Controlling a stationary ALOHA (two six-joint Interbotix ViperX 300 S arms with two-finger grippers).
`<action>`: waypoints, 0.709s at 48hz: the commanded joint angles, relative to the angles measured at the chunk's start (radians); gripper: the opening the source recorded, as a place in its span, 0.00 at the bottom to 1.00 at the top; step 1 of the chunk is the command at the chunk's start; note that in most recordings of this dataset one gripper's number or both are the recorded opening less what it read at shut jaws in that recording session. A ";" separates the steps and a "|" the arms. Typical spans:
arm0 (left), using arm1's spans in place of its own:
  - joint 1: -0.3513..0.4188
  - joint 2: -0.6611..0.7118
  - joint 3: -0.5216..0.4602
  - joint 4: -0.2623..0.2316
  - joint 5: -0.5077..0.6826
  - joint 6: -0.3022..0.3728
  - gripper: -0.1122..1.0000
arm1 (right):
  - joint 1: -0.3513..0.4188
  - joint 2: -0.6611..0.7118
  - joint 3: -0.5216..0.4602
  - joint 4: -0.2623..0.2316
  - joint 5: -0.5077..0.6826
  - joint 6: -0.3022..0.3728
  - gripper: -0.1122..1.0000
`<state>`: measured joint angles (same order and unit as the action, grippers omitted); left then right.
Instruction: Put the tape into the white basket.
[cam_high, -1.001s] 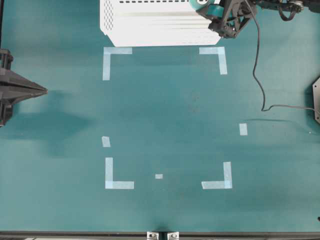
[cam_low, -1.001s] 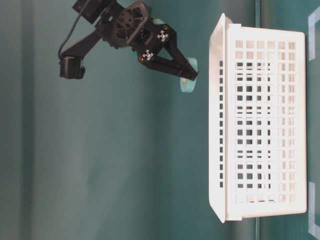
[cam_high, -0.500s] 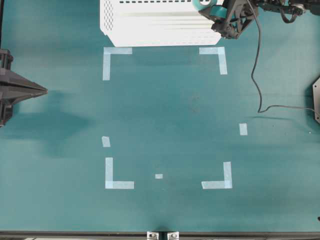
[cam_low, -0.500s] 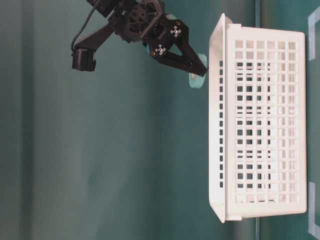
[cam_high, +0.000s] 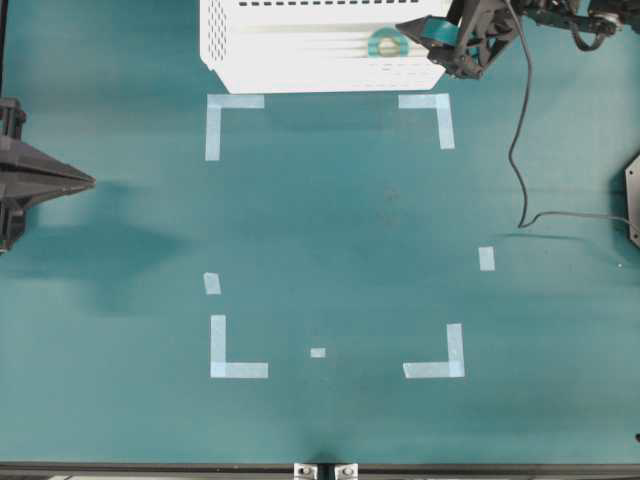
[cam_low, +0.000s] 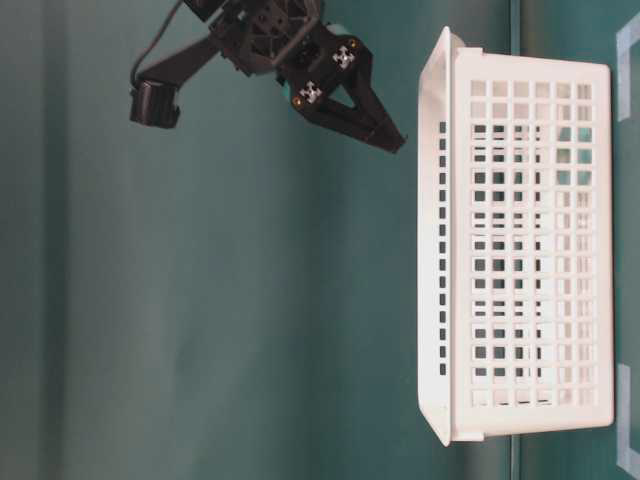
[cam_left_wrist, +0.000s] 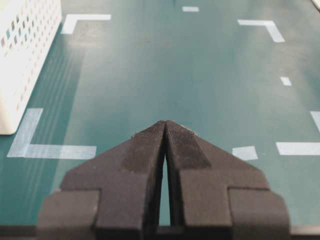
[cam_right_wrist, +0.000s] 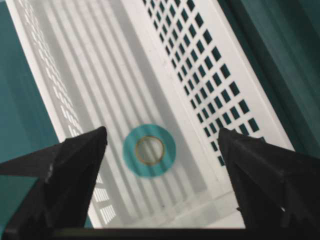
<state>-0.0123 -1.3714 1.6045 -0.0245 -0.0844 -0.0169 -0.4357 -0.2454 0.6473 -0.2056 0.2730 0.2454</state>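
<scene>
Teal matte surface (cam_high: 330, 230) carries pale blue tape strips laid as corner marks (cam_high: 222, 118), with a few short loose strips between them. At the far left edge of the overhead view sits the left gripper (cam_high: 85, 181), a black wedge pointing right, well apart from everything else; its own camera shows the two dark foam-faced fingers (cam_left_wrist: 145, 155) pressed together along their length with nothing between them, the tip hanging over bare teal surface.

At the far edge, left of centre to centre, stands the large white rectangular plastic basket (cam_high: 230, 60) with perforated sides and a ribbed bottom, its far part cut off by the top of the overhead picture. In the side view it (cam_low: 560, 250) appears turned, its grid wall facing the camera.

Inside the basket, near its right end, lies the small mint-green ring-shaped roll of tape (cam_high: 386, 43), flat on the ribbed floor (cam_right_wrist: 100, 90) with its round hole facing up. The wrist view shows it (cam_right_wrist: 149, 150) somewhat blurred, close to the basket's end wall and free of both fingers.

Just right of the tape the black right gripper (cam_high: 428, 31) hangs above the basket's right end, jaws spread wide and holding nothing. Its fingers (cam_right_wrist: 65, 170) frame the tape from either side without touching. In the side view the gripper (cam_low: 392, 140) hovers just clear of the rim, and the tape shows as teal through the basket's grid. A black cable (cam_high: 515, 150) trails from the arm across the surface to the right.
</scene>
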 joint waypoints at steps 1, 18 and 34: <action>-0.003 0.009 -0.011 -0.002 -0.009 -0.002 0.01 | 0.002 -0.048 -0.002 0.003 -0.011 0.002 0.94; -0.002 0.009 -0.011 -0.002 -0.009 -0.002 0.01 | 0.095 -0.267 0.158 0.015 -0.130 0.003 0.94; -0.002 0.008 -0.011 -0.002 -0.009 -0.002 0.01 | 0.233 -0.463 0.322 0.097 -0.216 0.003 0.93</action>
<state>-0.0123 -1.3714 1.6045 -0.0245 -0.0844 -0.0169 -0.2316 -0.6734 0.9587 -0.1150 0.0752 0.2470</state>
